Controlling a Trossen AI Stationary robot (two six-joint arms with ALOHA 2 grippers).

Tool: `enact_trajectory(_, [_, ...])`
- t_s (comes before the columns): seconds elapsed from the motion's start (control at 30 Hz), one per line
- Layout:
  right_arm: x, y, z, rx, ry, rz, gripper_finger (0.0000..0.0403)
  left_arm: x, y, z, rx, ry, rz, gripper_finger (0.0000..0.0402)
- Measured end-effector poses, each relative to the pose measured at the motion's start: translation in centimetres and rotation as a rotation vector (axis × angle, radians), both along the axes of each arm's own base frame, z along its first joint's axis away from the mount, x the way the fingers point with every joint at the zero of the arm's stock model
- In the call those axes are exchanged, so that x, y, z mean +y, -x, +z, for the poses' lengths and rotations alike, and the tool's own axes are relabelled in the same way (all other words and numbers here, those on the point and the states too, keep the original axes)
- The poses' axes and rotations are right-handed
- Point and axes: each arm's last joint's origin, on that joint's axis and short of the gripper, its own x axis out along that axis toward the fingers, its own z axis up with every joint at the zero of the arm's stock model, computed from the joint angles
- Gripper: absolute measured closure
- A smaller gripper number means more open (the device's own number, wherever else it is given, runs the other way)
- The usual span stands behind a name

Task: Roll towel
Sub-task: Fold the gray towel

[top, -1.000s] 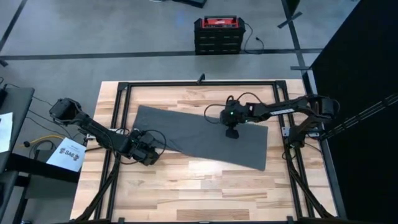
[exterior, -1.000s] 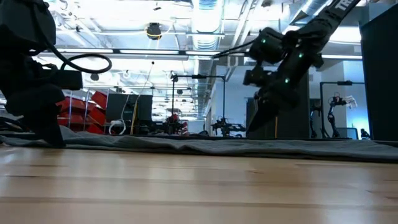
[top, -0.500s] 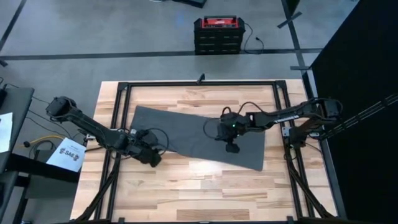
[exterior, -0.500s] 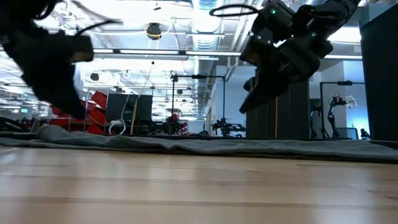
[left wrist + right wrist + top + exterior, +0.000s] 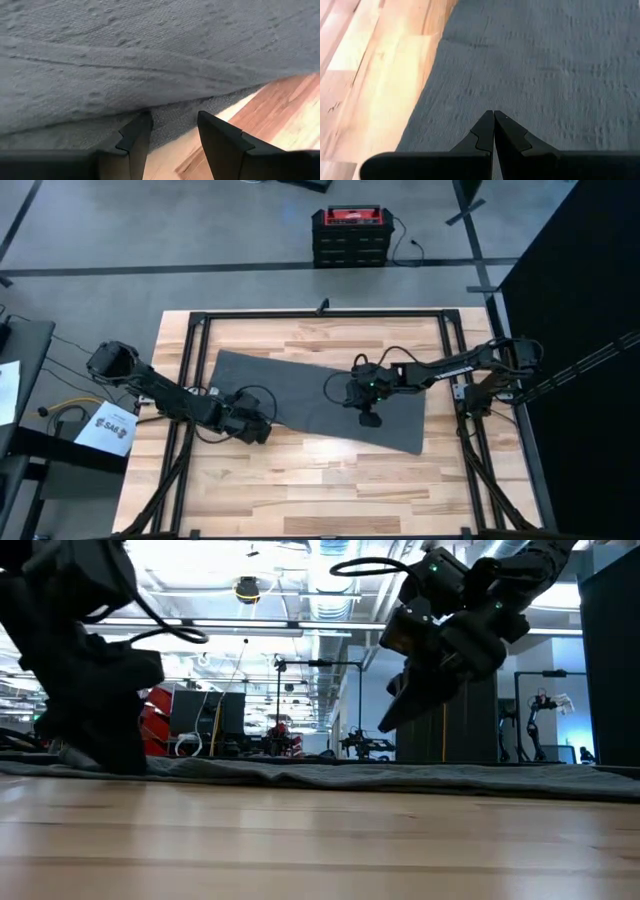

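Both of my grippers work over the grey towel (image 5: 320, 395) spread flat across the middle of the wooden table (image 5: 320, 480): my left gripper (image 5: 262, 432), fingers parted, at its lower-left edge, my right gripper (image 5: 368, 420), fingers pressed together, above its centre-right.

In the low view, the left gripper (image 5: 85, 735) is cut off by the picture's left and top edges, and its fingers are not distinguishable. In the left wrist view, the towel (image 5: 150, 55) runs past the picture's edges, and whether the fingers (image 5: 137, 135) touch its edge cannot be determined. In the high view, the right gripper (image 5: 367, 418) covers part of the towel, and contact cannot be confirmed.
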Motion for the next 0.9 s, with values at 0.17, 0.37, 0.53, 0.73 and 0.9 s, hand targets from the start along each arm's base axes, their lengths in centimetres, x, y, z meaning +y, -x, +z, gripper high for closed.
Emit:
enact_trajectory(0.17, [0.2,-0.4,0.1,-0.040,-0.041,-0.001,0.0403,0.0,-0.1,-0.7,0.033,-0.013,0.010,0.0249])
enact_trajectory(0.37, [0.7,-1.2,-0.7,-0.074,-0.075,0.080,0.0403,0.0,0.0,-0.8,0.055,-0.009,0.014,0.0249])
enact_trajectory(0.53, [0.6,-2.6,-3.3,0.012,-0.077,0.117,0.0403,0.0,0.2,-0.9,0.088,-0.007,-0.003,0.0249])
enact_trajectory(0.73, [-0.9,-2.4,-4.3,0.137,-0.033,0.083,0.0403,-0.2,1.1,-1.0,0.156,-0.035,-0.019,0.0250])
enact_trajectory(0.9, [-2.6,-1.7,-4.0,0.187,-0.019,0.033,0.0403,-0.4,1.8,-1.0,0.208,-0.060,-0.007,0.0250])
